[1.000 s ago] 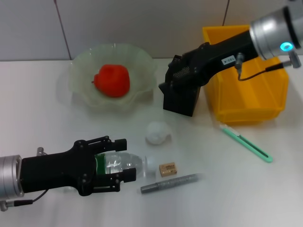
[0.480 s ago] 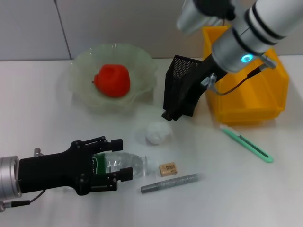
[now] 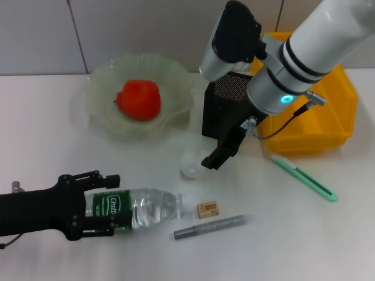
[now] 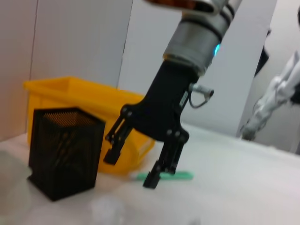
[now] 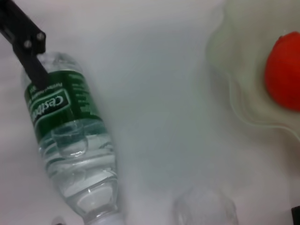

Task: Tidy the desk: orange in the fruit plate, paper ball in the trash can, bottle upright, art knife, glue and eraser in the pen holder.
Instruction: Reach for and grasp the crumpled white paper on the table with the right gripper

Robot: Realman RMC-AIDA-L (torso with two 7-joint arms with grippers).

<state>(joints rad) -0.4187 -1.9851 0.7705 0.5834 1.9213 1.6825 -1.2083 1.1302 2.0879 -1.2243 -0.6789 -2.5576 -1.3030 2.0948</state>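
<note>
The bottle [image 3: 146,206] lies on its side near the table's front, cap pointing right; it also shows in the right wrist view [image 5: 70,140]. My left gripper [image 3: 110,204] is open, one finger on each side of the bottle's base end. The paper ball [image 3: 188,166] lies in mid-table. My right gripper [image 3: 215,157] is open just above its right side, and shows in the left wrist view [image 4: 133,166]. The orange [image 3: 139,98] sits in the fruit plate [image 3: 99,79]. The eraser [image 3: 207,209], a grey glue stick [image 3: 211,226] and the green art knife [image 3: 304,177] lie on the table. The pen holder [image 3: 224,114] stands upright.
The yellow trash can [image 3: 328,120] stands at the back right, next to the pen holder. My right arm reaches down in front of both. The fruit plate is at the back left.
My right arm has swung from over the pen holder down to the paper ball. My left gripper has slid back left along the bottle, uncovering most of it.
</note>
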